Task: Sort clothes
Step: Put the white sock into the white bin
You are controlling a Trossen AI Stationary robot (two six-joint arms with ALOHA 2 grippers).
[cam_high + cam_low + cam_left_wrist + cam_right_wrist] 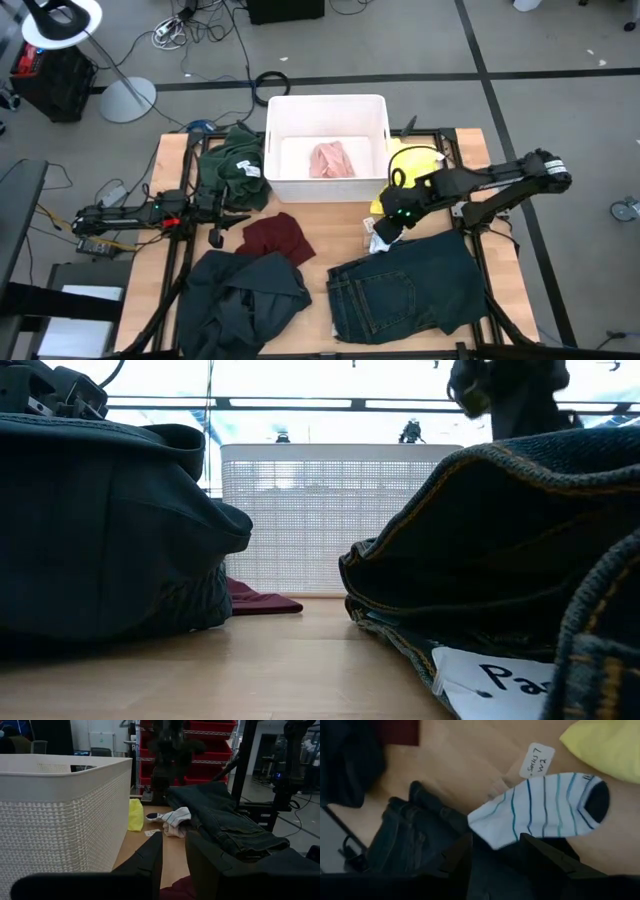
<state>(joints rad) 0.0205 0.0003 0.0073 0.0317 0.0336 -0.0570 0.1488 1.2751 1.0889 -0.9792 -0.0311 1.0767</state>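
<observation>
A white sock with blue stripes (540, 807) lies on the wooden table between the yellow piece (605, 745) and the dark blue jeans (410, 840). My right gripper (495, 855) hangs open above the sock's cuff end, pointing steeply down, and touches nothing. In the high view it (385, 232) sits over the socks (378, 238), just beyond the jeans (410, 285). My left gripper (215, 228) waits level and open at the table's left, by the maroon piece (275, 238). A pink piece (332, 160) lies in the white tub (375, 105).
A green top (232, 165) lies left of the tub. The dark grey-green jacket (240, 300) is heaped at the near left. A paper label (536, 760) lies on the table beside the sock. The table's middle (330, 235) is bare wood.
</observation>
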